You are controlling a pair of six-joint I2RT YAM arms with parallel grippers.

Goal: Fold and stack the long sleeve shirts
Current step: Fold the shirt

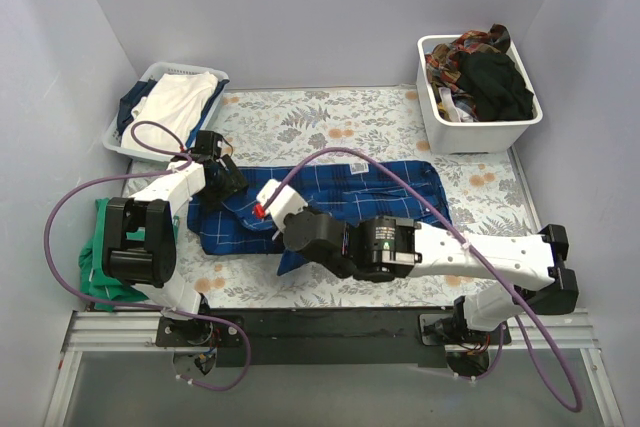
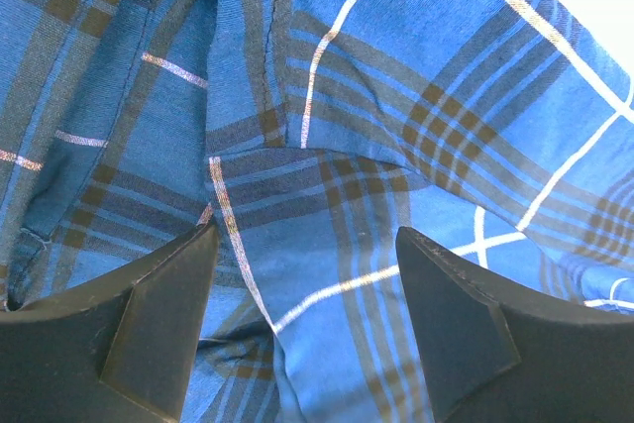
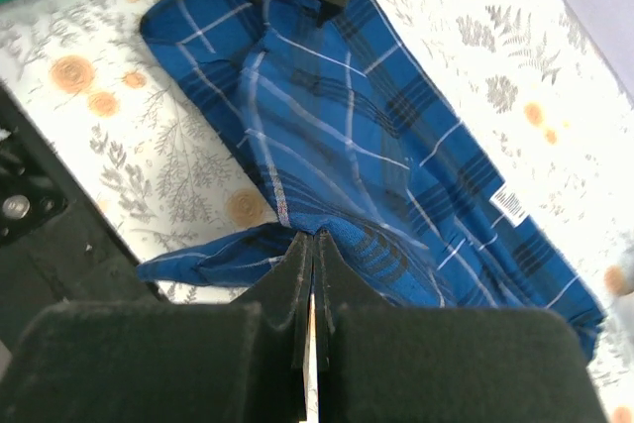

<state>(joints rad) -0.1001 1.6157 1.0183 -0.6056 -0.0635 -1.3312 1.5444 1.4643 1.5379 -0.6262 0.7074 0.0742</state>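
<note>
Robot lab test cell: plain pale walls [image 1: 300, 17] box in table [image 1: 300, 112] on 3 sides, arms [image 1: 480, 252] bolted to alu rail [image 1: 120, 329] at near edge, purple cables [image 1: 47, 235] loose; staged laundry: plaid shirt [image 1: 340, 187], left bin [image 1: 118, 139] & right bin [image 1: 480, 132] at far side.

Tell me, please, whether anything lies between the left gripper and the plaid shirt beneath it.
Nothing visible does. The left gripper hangs open right over the shirt, and only plaid cloth shows in the gap. The right gripper is shut on another edge of the shirt, apart from the left one and not in its way.
</note>
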